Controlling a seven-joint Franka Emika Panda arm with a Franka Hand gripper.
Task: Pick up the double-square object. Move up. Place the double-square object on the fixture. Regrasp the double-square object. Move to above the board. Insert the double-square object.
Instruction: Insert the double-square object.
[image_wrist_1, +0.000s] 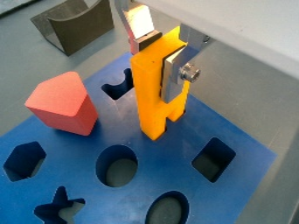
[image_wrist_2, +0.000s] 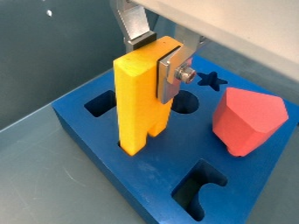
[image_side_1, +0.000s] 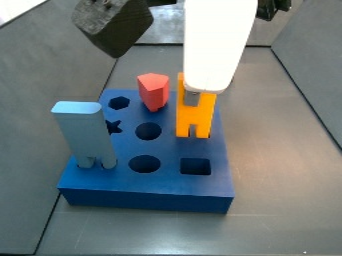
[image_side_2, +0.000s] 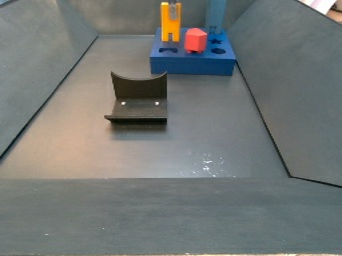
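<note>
In a wrist view, the gripper (image_wrist_1: 167, 54) was clamped on the upper part of the double-square object (image_wrist_1: 159, 92), one silver finger (image_wrist_1: 177, 73) flat against its side. The object stood upright, its long axis vertical, and its two prongs touched the board (image_wrist_1: 246, 150) near a cut-out; I could not tell if they were already inside it. The red peg (image_wrist_1: 62, 104) stood beside it on the board, and the fixture (image_wrist_1: 73, 24) lay beyond the board.

In another wrist view, the gripper (image_wrist_2: 163, 54) held the object (image_wrist_2: 140, 101) directly under itself, prongs down at the board (image_wrist_2: 117, 162).

In a side view, the object (image_side_1: 197, 114) stood upright on the board (image_side_1: 160, 190), apart from the light-blue block (image_side_1: 83, 130).

In another side view, the object (image_side_2: 168, 22) rose from the board (image_side_2: 194, 66), well beyond the fixture (image_side_2: 136, 99). The coming move seemed to be straight down.
</note>
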